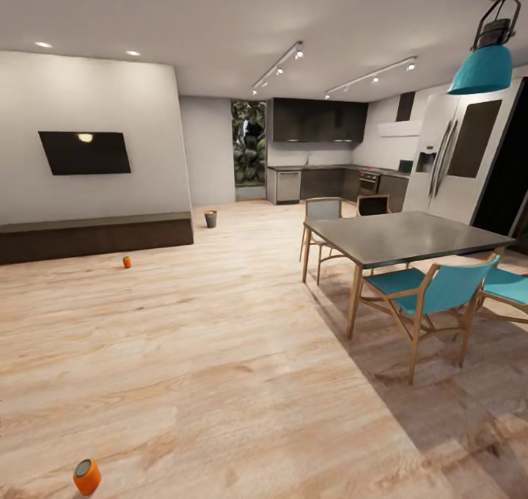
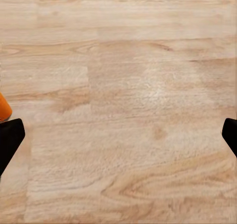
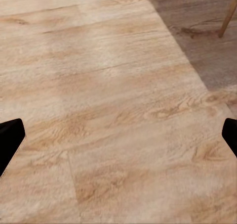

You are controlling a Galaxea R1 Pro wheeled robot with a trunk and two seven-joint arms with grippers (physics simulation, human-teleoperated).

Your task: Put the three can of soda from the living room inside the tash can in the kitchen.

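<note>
Two orange soda cans lie on the wooden floor in the head view. One can (image 1: 86,477) is close, at the lower left, its grey end turned up toward me. The other can (image 1: 127,262) stands farther off, in front of the low dark TV bench. A small dark trash can (image 1: 210,219) stands on the floor beyond the bench's right end, toward the kitchen. My left gripper (image 2: 118,135) hangs open over bare floor, with an orange can's edge (image 2: 3,108) just outside one fingertip. My right gripper (image 3: 118,135) is open over bare floor, holding nothing.
A grey dining table (image 1: 400,236) with teal chairs (image 1: 433,293) stands at the right. The low TV bench (image 1: 95,235) runs along the left wall. Kitchen counters (image 1: 323,183) and a fridge (image 1: 458,158) are at the back. Wide open floor lies between.
</note>
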